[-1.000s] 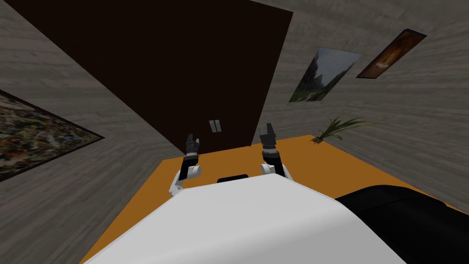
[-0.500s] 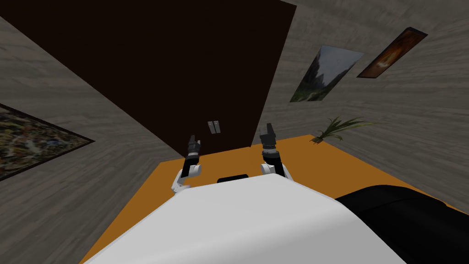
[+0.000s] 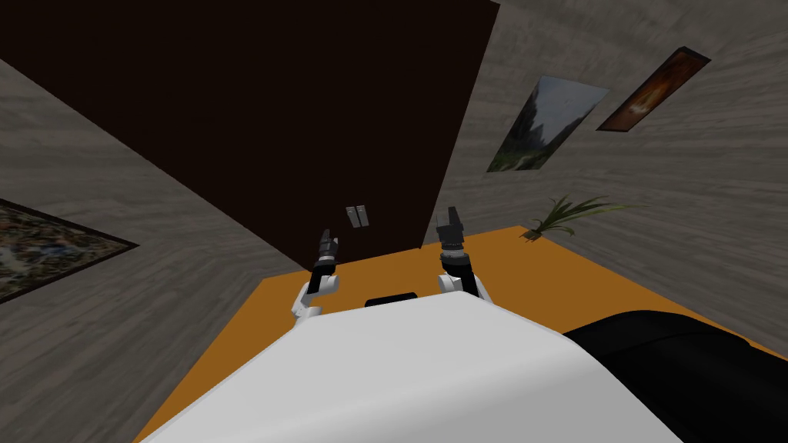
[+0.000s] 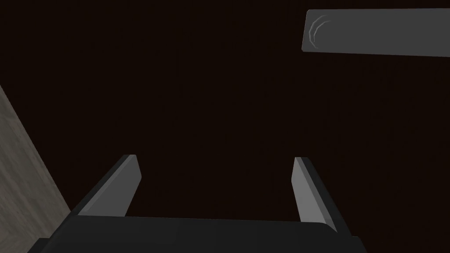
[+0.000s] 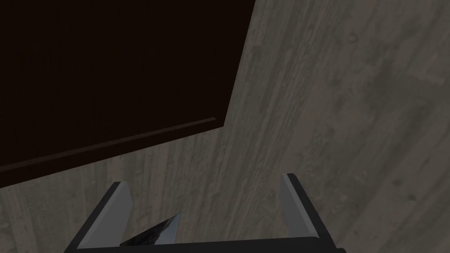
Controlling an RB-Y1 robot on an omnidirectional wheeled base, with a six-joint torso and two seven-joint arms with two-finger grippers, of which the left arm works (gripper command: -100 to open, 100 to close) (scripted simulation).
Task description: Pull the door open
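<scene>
Dark door (image 3: pixel 292 115) ahead; left hand (image 4: pixel 214 159) raised near grey handle (image 4: pixel 378 33), released; right hand (image 5: pixel 204 180) released.

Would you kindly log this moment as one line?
left pincer: open, facing door | grey handle: untouched | right pincer: open

Head above, wrists close, toward door (image 3: pixel 269 115)

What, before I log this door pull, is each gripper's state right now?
Left gripper: open, empty, facing the flat dark brown door near its grey rectangular plate.
Right gripper: open, empty.
</scene>
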